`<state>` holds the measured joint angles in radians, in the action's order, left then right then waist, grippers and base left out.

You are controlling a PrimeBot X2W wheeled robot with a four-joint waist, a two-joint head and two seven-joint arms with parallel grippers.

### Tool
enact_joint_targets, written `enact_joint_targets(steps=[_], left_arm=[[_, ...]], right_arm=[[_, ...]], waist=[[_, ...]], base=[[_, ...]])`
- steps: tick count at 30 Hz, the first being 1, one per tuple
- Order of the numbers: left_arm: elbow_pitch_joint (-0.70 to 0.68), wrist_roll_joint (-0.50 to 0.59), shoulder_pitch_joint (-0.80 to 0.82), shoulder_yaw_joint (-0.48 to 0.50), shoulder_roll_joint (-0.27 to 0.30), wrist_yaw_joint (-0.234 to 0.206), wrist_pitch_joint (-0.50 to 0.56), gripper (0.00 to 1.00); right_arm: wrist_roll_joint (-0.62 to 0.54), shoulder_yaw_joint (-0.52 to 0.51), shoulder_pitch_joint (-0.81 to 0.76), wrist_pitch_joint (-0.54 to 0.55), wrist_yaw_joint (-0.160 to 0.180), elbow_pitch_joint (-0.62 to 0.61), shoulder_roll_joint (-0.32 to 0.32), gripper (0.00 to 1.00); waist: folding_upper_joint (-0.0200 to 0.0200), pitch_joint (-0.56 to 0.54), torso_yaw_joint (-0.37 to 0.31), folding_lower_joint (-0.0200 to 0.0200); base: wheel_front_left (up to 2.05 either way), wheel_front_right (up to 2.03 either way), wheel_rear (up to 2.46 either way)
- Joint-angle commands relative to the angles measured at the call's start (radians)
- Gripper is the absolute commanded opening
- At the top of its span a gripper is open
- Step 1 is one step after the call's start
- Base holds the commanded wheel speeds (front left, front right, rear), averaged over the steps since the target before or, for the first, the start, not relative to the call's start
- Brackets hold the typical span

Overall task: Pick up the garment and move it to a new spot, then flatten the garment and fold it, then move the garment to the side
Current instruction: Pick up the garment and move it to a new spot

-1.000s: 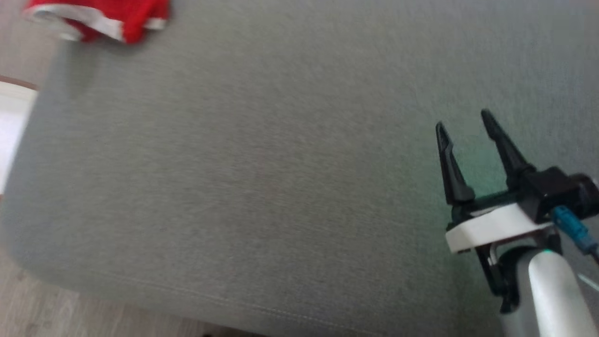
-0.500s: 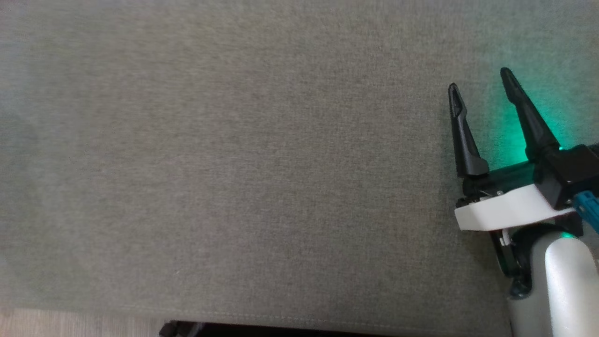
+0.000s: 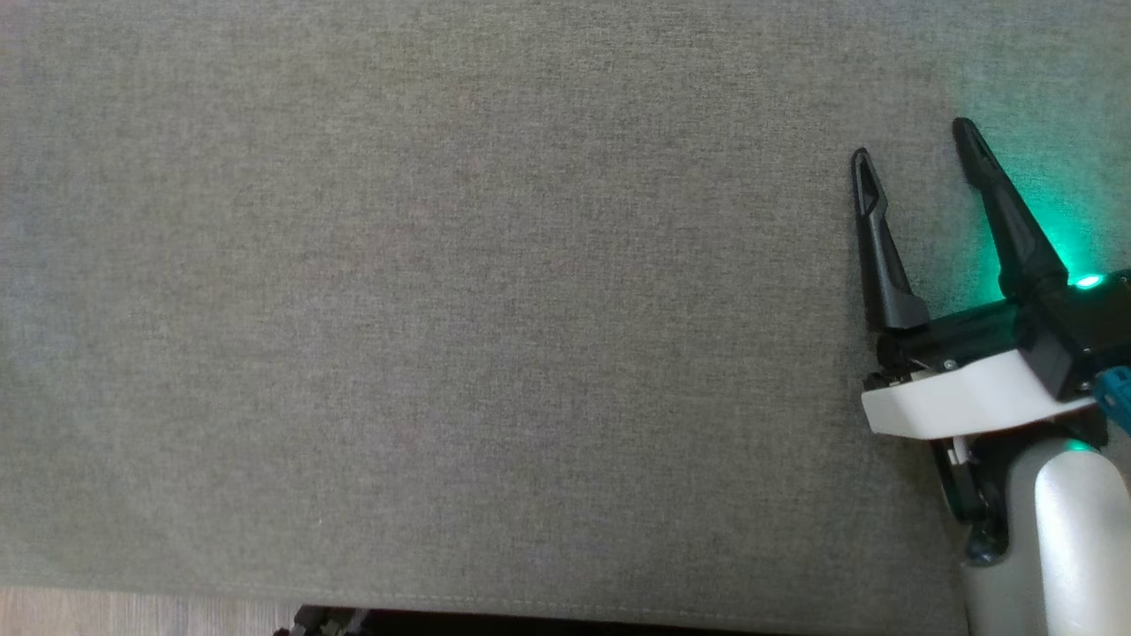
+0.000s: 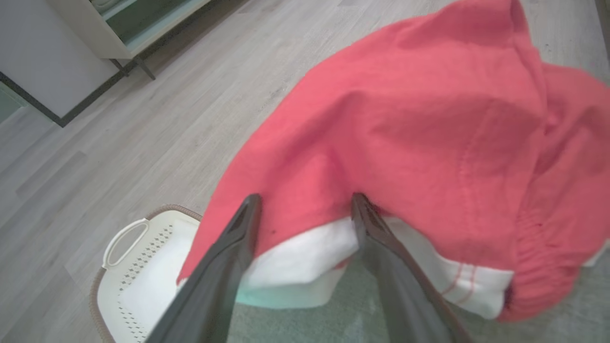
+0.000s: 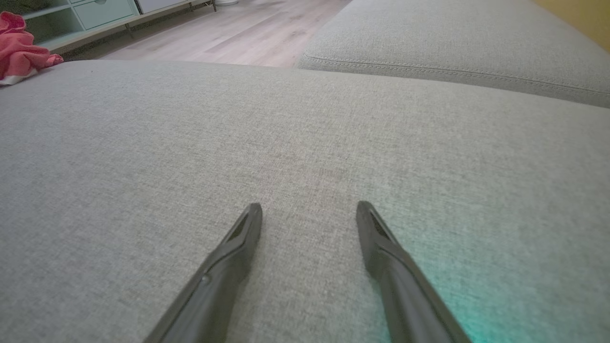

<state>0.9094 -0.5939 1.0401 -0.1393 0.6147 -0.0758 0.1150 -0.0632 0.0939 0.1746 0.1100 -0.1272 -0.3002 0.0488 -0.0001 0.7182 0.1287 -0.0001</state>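
The garment is red with a white hem and lies crumpled at the edge of the grey sofa cushion. In the left wrist view my left gripper is open, its two fingertips against the garment's near hem and the white trim showing between them. From the right wrist view the garment is a small red heap at the far left of the cushion. My right gripper hovers open over bare cushion at the right of the head view, nothing between its fingers.
A white perforated laundry basket stands on the wooden floor below the cushion's edge. A pale cabinet is behind it. A second grey cushion lies beyond the right gripper.
The head camera has swung, so the red garment that showed at the upper left has left that view. The right gripper stays open over the cushion.
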Motion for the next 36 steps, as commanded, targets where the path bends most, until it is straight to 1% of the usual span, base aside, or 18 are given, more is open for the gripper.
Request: enact_joint_targets(steps=[1, 2, 3, 4, 9, 13, 17, 22, 23, 28, 34, 35, 36], left_arm=[[-0.006, -0.008, 0.013, 0.028, 0.061, 0.006, 0.004, 0.80], [0.000, -0.010, 0.014, 0.027, 0.056, 0.008, 0.002, 0.51], [0.005, -0.011, 0.015, 0.025, 0.051, 0.009, -0.001, 0.33], [0.009, -0.011, 0.016, 0.023, 0.047, 0.013, -0.005, 0.00], [0.016, -0.001, 0.028, 0.010, 0.045, 0.024, -0.046, 0.00], [0.007, 0.016, 0.044, -0.003, 0.063, 0.033, -0.080, 0.00], [-0.007, 0.033, 0.061, -0.019, 0.089, 0.048, -0.087, 0.00], [-0.046, 0.061, 0.077, -0.050, 0.122, 0.071, -0.080, 0.00], [-0.072, 0.069, 0.083, -0.062, 0.134, 0.083, -0.070, 0.00], [-0.151, 0.093, 0.091, -0.098, 0.162, 0.111, -0.031, 0.00], [-0.279, 0.105, 0.071, -0.149, 0.164, 0.136, 0.046, 0.00], [-0.279, 0.105, 0.071, -0.149, 0.164, 0.136, 0.046, 0.00], [-0.303, 0.103, 0.064, -0.156, 0.160, 0.138, 0.061, 0.00]], right_arm=[[-0.008, 0.032, -0.016, 0.000, -0.003, -0.028, 0.001, 1.00], [-0.011, 0.031, -0.016, 0.001, -0.003, -0.030, 0.001, 1.00], [-0.014, 0.030, -0.016, 0.002, -0.003, -0.032, 0.001, 1.00], [-0.015, 0.029, -0.016, 0.002, -0.003, -0.034, 0.001, 1.00], [-0.016, 0.025, -0.018, -0.003, -0.003, -0.029, 0.001, 1.00], [-0.001, 0.031, -0.013, -0.017, -0.003, -0.005, 0.001, 1.00], [0.022, 0.040, -0.005, -0.040, -0.003, 0.033, 0.001, 1.00], [0.063, 0.048, 0.005, -0.077, -0.003, 0.100, 0.001, 1.00], [0.081, 0.047, 0.004, -0.093, -0.003, 0.127, 0.001, 1.00], [0.126, 0.039, -0.012, -0.135, -0.003, 0.198, 0.001, 1.00], [0.174, 0.014, -0.060, -0.178, -0.003, 0.273, 0.001, 1.00], [0.174, 0.014, -0.060, -0.178, -0.003, 0.273, 0.001, 1.00], [0.181, 0.008, -0.071, -0.184, -0.003, 0.283, 0.001, 1.00]], waist=[[0.0001, 0.001, -0.001, 0.0001], [0.0001, 0.002, -0.001, 0.0001], [0.0001, 0.002, -0.001, 0.0001], [0.0001, 0.002, -0.001, 0.0001], [0.0001, -0.011, -0.001, 0.0001], [0.0001, -0.046, -0.004, 0.0001], [0.0001, -0.102, -0.013, 0.0001], [0.0001, -0.203, -0.035, 0.0001], [0.0001, -0.249, -0.047, 0.0001], [0.0001, -0.377, -0.085, 0.0001], [0.0001, -0.533, -0.137, 0.0001], [0.0001, -0.533, -0.137, 0.0001], [0.0001, -0.557, -0.145, 0.0001]], base=[[0.00, 0.00, 0.00], [0.00, 0.00, 0.00], [0.00, 0.00, 0.00], [0.00, 0.00, 0.00], [0.00, 0.00, 0.00], [0.00, 0.00, 0.00], [0.00, 0.00, 0.00], [0.00, 0.00, 0.00], [0.00, 0.00, 0.00], [0.00, 0.00, 0.00], [0.00, 0.00, 0.00], [0.00, 0.00, 0.00], [0.00, 0.00, 0.00]])
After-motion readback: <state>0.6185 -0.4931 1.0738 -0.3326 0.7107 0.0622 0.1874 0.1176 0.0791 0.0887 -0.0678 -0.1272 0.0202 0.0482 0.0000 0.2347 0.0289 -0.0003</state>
